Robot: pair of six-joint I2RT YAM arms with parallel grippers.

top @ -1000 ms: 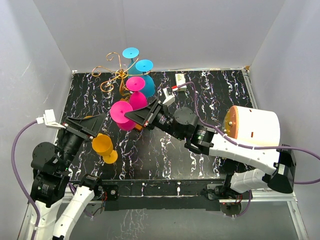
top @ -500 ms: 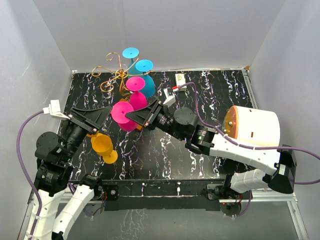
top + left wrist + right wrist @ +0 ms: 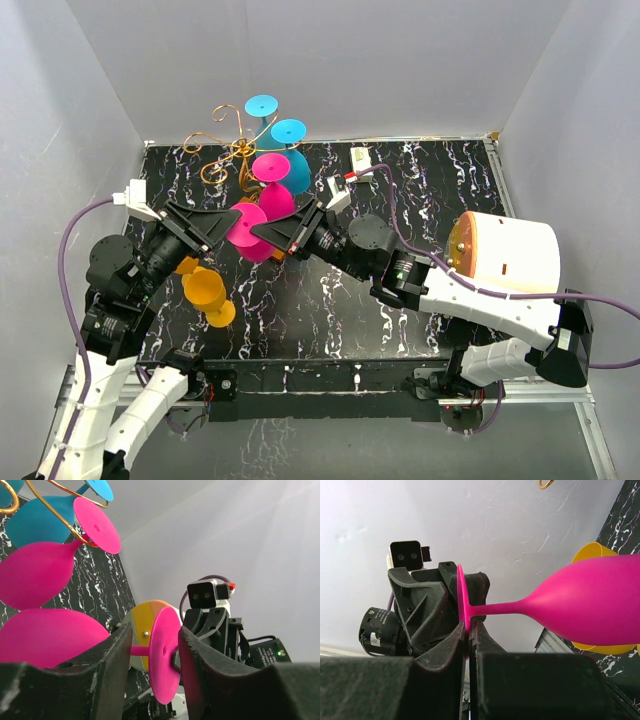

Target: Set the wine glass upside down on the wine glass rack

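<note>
Pink wine glass (image 3: 243,232) — upside down, near rack (image 3: 240,150)

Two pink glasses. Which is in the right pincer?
The lower pink glass, upside down, its foot rim pinched by the right pincer. The other pink glass hangs upside down on the rack.

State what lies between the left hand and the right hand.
A pink wine glass: the right hand pinches its foot, and the left hand straddles that foot. Both wrist views show this.
</note>
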